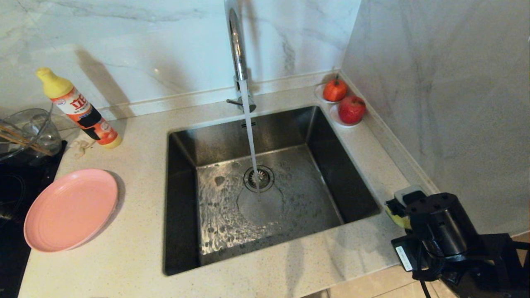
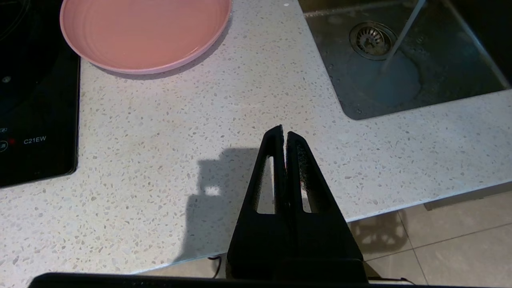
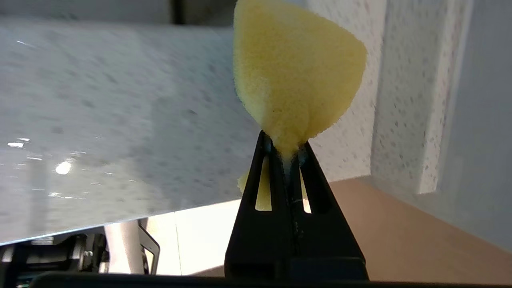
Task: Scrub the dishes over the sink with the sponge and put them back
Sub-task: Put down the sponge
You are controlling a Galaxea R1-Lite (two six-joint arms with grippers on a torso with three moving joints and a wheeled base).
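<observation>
The right gripper [image 3: 285, 154] is clamped on the yellow sponge [image 3: 296, 76], pinching it so hard that the foam bulges out past the fingertips. In the head view it sits at the counter's edge, to the right of the sink [image 1: 323, 136] and near its front corner, with a sliver of sponge showing beside the arm. The left gripper [image 2: 284, 138] hangs over the counter's front edge, to the left of the sink, jaws pressed together on nothing.

Water runs from the faucet [image 1: 238, 45] onto the drain [image 1: 258, 178]. The pink plate [image 1: 70, 209] lies flat on the counter well to the left of the sink, untouched. Chopsticks [image 1: 20, 140] rest in a glass bowl [image 1: 29, 126] further back on that side, beside a soap bottle [image 1: 80, 109]. No blue bowl is in view.

The step in hand looks like setting the sponge down on the counter to the right of the sink. To do it well, the right arm should probably keep the sponge over the counter and let it rest there before the grip opens. The idle left gripper would need to open, take the plate by its rim and carry it over the basin, clear of the faucet.
</observation>
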